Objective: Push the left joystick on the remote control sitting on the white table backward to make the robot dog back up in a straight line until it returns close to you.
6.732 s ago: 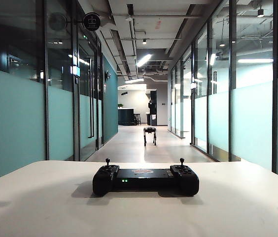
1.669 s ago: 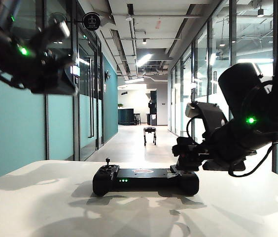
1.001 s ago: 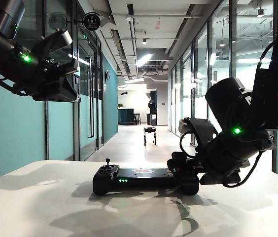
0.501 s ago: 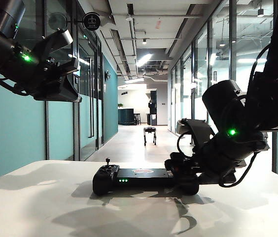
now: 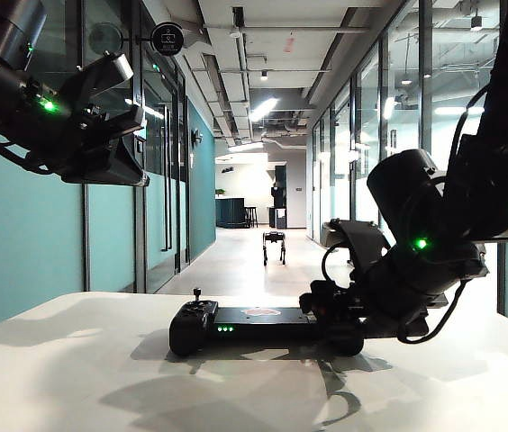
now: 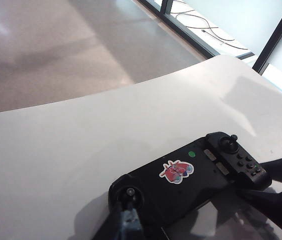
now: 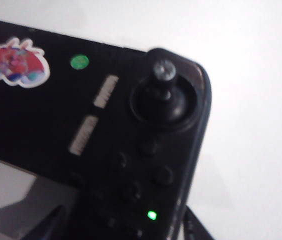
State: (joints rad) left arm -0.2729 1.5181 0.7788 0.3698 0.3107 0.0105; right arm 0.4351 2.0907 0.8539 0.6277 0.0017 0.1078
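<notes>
Surface (image 5: 74, 378) of matte white fills the foreground, broad and flat with a rounded far edge, marked only by soft grey shadows of the arms. Beyond it runs a long corridor (image 5: 236, 261) with a pale polished floor, frosted teal glass walls (image 5: 29, 216) in dark frames on both sides, and an open ceiling of pipes and strip lights. Well down that corridor stands the robot dog (image 5: 274, 246), small and dark, on thin bent legs. The remote control (image 5: 263, 326) lies flat near the middle of the surface: a wide black plastic handset with two bulbous ends, small green lights (image 5: 225, 328) on its near face and a reddish sticker (image 6: 177, 170) on its flat top. The left joystick (image 5: 196, 293) rises upright from the left lobe, a thin black stem with a round knob, untouched and with nothing near it. The right hand (image 5: 322, 301) sits low at the handset's right end; in its wrist view its two dark fingers (image 7: 46, 225) stand apart with the right lobe between them, beside the right-hand stick (image 7: 163, 70) and a cluster of round buttons (image 7: 146, 165), and whether they touch the casing is unclear. The left hand (image 5: 123, 117) hangs high above the left side of the surface, well apart from the handset, and its fingers are together.
</notes>
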